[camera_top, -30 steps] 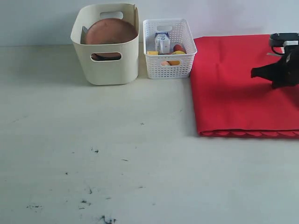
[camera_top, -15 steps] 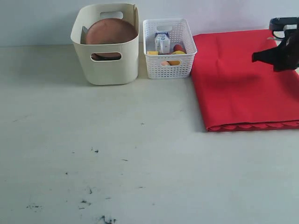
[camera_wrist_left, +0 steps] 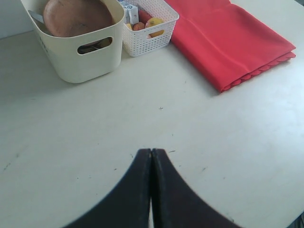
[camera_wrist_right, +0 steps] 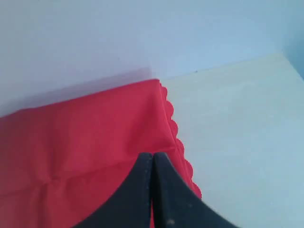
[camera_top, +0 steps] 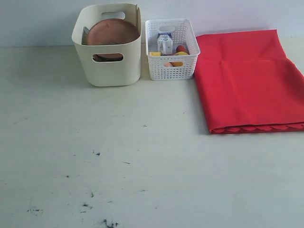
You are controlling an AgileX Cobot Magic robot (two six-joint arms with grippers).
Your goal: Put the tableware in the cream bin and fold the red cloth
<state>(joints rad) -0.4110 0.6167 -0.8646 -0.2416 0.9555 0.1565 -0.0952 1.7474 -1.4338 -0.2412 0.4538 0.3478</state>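
Observation:
The red cloth (camera_top: 247, 80) lies folded on the table's right side, its scalloped edges stacked along the near side; it also shows in the left wrist view (camera_wrist_left: 228, 40) and the right wrist view (camera_wrist_right: 80, 137). The cream bin (camera_top: 108, 61) stands at the back left with the round brown plate (camera_top: 112, 32) leaning inside; other tableware is hidden beneath it. My left gripper (camera_wrist_left: 151, 153) is shut and empty above bare table. Above the cloth's far corner, my right gripper (camera_wrist_right: 153, 156) is shut with nothing in it. Neither gripper shows in the exterior view.
A white lattice basket (camera_top: 171, 50) with a milk carton (camera_top: 165, 43) and food pieces stands between the cream bin and the cloth. The pale table (camera_top: 142, 166) has small dark specks near its front. A wall runs behind the bins.
The right gripper has lifted off the cloth and left the exterior view to the right. The cloth's near edge slid back earlier and now lies still.

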